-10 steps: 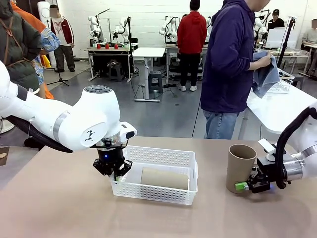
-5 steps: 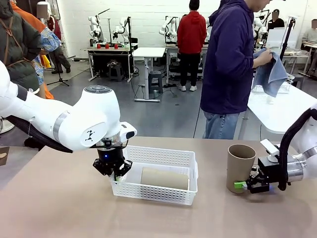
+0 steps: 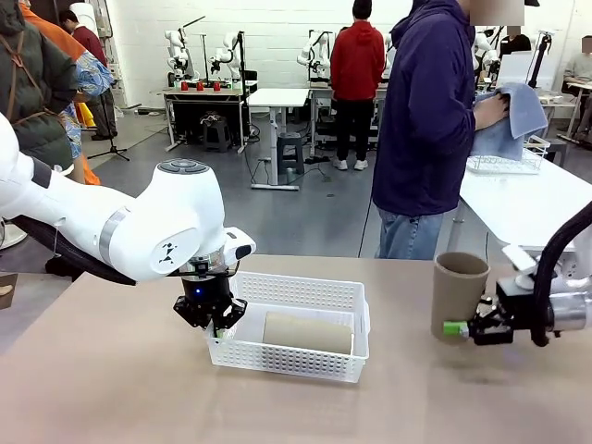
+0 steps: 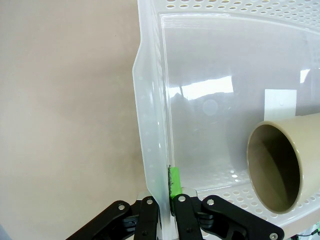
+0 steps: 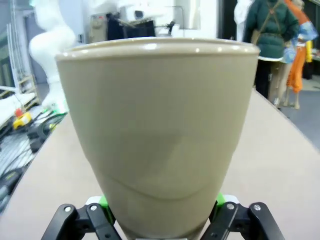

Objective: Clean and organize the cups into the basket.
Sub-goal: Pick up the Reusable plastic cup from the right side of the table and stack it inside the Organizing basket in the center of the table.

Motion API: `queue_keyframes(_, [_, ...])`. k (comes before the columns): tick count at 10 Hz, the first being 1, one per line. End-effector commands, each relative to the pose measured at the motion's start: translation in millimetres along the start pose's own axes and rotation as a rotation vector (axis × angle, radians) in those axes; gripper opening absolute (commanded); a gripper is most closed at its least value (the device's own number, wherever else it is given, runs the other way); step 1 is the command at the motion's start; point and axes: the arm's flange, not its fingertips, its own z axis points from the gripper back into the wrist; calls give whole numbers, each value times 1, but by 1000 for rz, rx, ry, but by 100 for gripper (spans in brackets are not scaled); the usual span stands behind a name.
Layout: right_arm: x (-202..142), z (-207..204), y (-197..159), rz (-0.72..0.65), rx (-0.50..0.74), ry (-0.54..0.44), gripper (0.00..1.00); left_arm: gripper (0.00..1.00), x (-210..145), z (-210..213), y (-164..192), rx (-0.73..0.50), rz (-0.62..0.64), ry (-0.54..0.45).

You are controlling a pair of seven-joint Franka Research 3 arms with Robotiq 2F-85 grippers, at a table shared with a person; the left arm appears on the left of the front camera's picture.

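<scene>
A white lattice basket (image 3: 296,290) sits mid-table, and a beige cup (image 3: 308,332) lies on its side inside it. My left gripper (image 3: 215,326) is shut on the basket's left wall. In the left wrist view its fingers (image 4: 174,181) pinch that wall (image 4: 150,100), with the lying cup's open mouth (image 4: 285,165) to the right. A second beige cup (image 3: 459,294) hangs upright just above the table at the right, with my right gripper (image 3: 462,328) shut on its lower part. In the right wrist view this cup (image 5: 160,125) stands between the green pads (image 5: 103,202).
A person in a dark blue hoodie (image 3: 427,111) stands at the far side, turned to a white side table (image 3: 518,199), both hands in a blue-grey cloth (image 3: 513,120). A wire basket (image 3: 504,165) sits on that table. Bare tabletop (image 3: 139,388) lies at front left.
My right gripper has carried the upright beige cup a little to the right and up off the table. The person has raised the cloth. My left arm has not moved.
</scene>
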Motion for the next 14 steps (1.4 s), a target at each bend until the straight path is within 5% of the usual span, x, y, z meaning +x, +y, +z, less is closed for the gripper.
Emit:
queue_keyframes(1, [90,8,46,10,-185,6,0,0,-1,2,0,2,-2,-7])
queue_keyframes(4, [168,18,73,28,-224,-19,0,0,-1,2,0,2,-2,-7])
queue_keyframes(12, [184,27,75,58,-210,-24,0,0,-1,2,0,2,-2,-7])
queue_keyframes(13, [187,26,76,43,-218,-12,79,0,-1,2,0,2,-2,-7])
queue_keyframes(14, [207,-2,76,60,-168,124,79,0,-1,2,0,2,-2,-7])
